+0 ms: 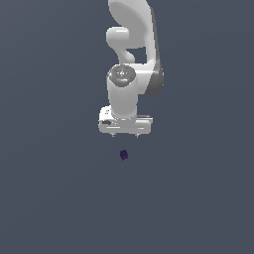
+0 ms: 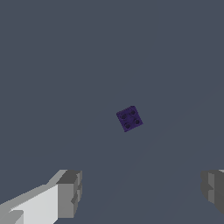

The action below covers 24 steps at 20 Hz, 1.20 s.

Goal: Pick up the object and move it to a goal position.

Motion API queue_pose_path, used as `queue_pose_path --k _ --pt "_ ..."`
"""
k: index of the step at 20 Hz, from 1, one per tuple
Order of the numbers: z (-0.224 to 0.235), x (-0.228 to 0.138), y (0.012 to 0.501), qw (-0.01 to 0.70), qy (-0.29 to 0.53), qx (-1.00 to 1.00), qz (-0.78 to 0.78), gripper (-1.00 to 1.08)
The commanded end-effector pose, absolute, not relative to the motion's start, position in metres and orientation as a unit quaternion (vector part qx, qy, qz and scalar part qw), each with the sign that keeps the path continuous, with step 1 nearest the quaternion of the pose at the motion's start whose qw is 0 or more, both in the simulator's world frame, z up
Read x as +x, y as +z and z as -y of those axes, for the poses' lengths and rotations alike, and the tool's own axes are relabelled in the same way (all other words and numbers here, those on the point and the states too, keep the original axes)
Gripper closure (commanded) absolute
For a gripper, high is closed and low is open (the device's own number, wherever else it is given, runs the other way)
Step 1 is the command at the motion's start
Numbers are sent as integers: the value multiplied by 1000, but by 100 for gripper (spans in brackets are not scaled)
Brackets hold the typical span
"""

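A tiny dark purple cube [image 1: 124, 155] lies on the flat grey surface, far smaller than the gripper. In the wrist view the cube [image 2: 129, 118] shows four small dark dimples on its top face. My white gripper [image 1: 124, 134] hangs above the surface, apart from the cube and a little behind it in the exterior view. Its jaws stand wide open and hold nothing. In the wrist view the gripper [image 2: 142, 192] shows two grey fingertips [image 2: 70, 192] far apart, with the cube lying beyond the gap between them.
The white arm [image 1: 131, 44] rises behind the gripper at the top of the exterior view. The plain grey surface [image 1: 49, 198] fills the rest of both views.
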<state>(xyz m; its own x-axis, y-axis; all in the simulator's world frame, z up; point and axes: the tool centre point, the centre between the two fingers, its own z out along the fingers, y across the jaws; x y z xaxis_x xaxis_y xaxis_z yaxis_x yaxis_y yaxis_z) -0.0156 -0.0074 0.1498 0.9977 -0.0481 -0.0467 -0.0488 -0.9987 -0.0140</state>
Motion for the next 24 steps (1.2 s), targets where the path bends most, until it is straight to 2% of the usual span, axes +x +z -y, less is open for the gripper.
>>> queue_pose_path --k 1,11,24 --pt "7 -16 150 8 23 -999 -24 -92" --pt "-13 0 168 8 0 -1000 -16 -92" --pt "-5 5 143 5 0 -999 38 -92"
